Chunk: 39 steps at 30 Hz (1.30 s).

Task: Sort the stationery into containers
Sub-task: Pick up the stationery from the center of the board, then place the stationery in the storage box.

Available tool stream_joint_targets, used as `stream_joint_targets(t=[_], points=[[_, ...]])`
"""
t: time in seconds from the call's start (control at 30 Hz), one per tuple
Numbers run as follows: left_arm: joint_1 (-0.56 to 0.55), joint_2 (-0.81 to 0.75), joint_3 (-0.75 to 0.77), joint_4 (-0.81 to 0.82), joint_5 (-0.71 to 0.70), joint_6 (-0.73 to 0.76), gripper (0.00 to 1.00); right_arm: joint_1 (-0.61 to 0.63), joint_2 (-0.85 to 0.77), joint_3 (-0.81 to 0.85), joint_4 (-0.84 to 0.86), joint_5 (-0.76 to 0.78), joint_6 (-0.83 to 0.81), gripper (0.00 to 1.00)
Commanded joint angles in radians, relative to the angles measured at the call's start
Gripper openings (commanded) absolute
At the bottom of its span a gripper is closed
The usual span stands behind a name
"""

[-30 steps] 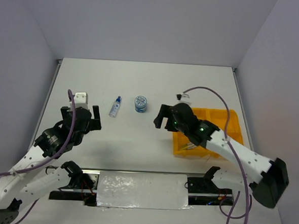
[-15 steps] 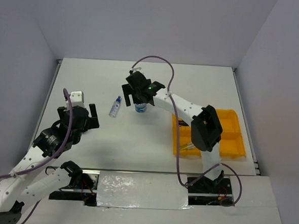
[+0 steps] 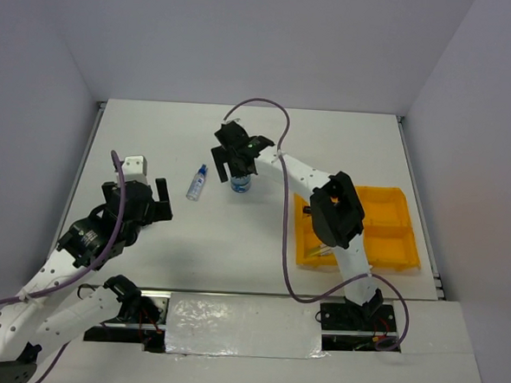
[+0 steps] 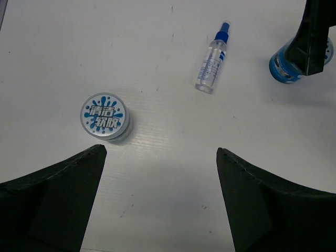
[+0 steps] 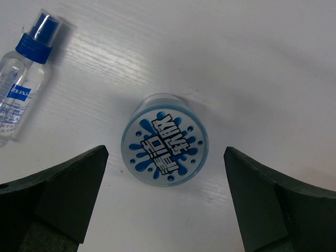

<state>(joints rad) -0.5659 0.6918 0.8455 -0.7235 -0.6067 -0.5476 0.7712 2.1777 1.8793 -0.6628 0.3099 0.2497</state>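
— While your right arm (image 3: 309, 173) stretches across the table (image 3: 345, 145) toward its middle, your right gripper (image 5: 165, 151) hangs over a round blue-and-white pot (image 5: 164, 139). The jaws stand wide apart, one finger off each side of the lid, and neither touches it.

— Agreed, and you hold nothing there. Just left of that pot you have the small clear bottle (image 3: 197, 182) lying flat on its side, with its blue cap pointing away from you.

— Your left gripper (image 4: 160, 152) is spread wide too, with nothing between its fingers. In its wrist view, a second round pot (image 4: 105, 116) sits lid up on the table. It is just ahead of the fingertip on the left of that view and apart from the bottle.

— From above you cannot see that second pot, because the end of your left arm (image 3: 69, 258) covers the spot.

— Your orange tray (image 3: 391, 247) sits on the right side of the table, near its right edge, well apart from both pots and the bottle. Your right arm crosses over the tray's left half.

— Something thin lies in the tray's near left compartment, but it is too small for you to name.
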Motion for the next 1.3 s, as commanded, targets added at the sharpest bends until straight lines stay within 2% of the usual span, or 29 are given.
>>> stream_joint_targets(t=[0.0,0.17,0.23,0.33,0.37,0.43,0.47,0.53,0.57,0.63,0.67,0.73,0.83,0.93,1.0,1.1,1.2,1.27], points=[[0.004,0.002,0.01,0.052,0.03,0.032,0.99,-0.023,0.017,0.006,0.052,-0.031,-0.026,1.0],[0.004,0.011,0.01,0.059,0.047,0.038,0.99,-0.044,0.04,0.007,0.069,-0.104,-0.032,0.99],[0.004,0.011,0.009,0.058,0.048,0.04,0.99,-0.05,0.048,0.001,0.077,-0.129,-0.035,0.96],[0.003,0.011,0.009,0.062,0.058,0.043,0.99,-0.052,0.042,-0.017,0.092,-0.163,-0.033,0.8],[0.004,0.011,0.009,0.062,0.056,0.043,0.99,-0.052,0.037,-0.02,0.094,-0.167,-0.03,0.64],[0.003,0.012,0.007,0.062,0.058,0.044,0.99,-0.05,0.005,-0.043,0.104,-0.175,-0.03,0.5],[0.004,0.012,0.007,0.064,0.058,0.044,0.99,-0.052,-0.015,-0.054,0.107,-0.17,-0.027,0.38],[0.004,0.009,0.007,0.062,0.056,0.046,0.99,-0.052,-0.068,-0.101,0.118,-0.161,-0.018,0.3],[0.004,0.008,0.009,0.061,0.055,0.044,0.99,-0.052,-0.155,-0.132,0.13,-0.154,-0.006,0.28],[0.003,0.002,0.007,0.061,0.048,0.044,0.99,-0.052,-0.267,-0.254,0.169,-0.103,0.002,0.28],[0.004,-0.001,0.009,0.061,0.047,0.044,0.99,-0.061,-0.382,-0.288,0.167,-0.079,0.014,0.28],[0.004,-0.009,0.009,0.061,0.047,0.043,0.99,-0.087,-0.491,-0.4,0.134,-0.017,0.028,0.28],[0.004,-0.02,0.006,0.064,0.05,0.046,0.99,-0.193,-0.711,-0.586,0.108,0.026,0.066,0.28],[0.003,-0.026,0.004,0.065,0.056,0.048,0.99,-0.349,-0.913,-0.767,0.124,0.0,0.088,0.29],[0.004,-0.026,0.004,0.065,0.058,0.049,0.99,-0.501,-1.016,-0.847,0.137,-0.015,0.085,0.3],[0.001,-0.029,0.004,0.067,0.059,0.049,0.99,-0.683,-1.053,-0.875,0.132,-0.04,0.076,0.3],[0.0,-0.031,0.001,0.067,0.059,0.048,0.99,-0.801,-1.059,-0.881,0.169,-0.003,0.091,0.29],[-0.002,-0.034,0.0,0.067,0.058,0.048,0.99,-0.835,-1.056,-0.89,0.192,0.006,0.103,0.29]])
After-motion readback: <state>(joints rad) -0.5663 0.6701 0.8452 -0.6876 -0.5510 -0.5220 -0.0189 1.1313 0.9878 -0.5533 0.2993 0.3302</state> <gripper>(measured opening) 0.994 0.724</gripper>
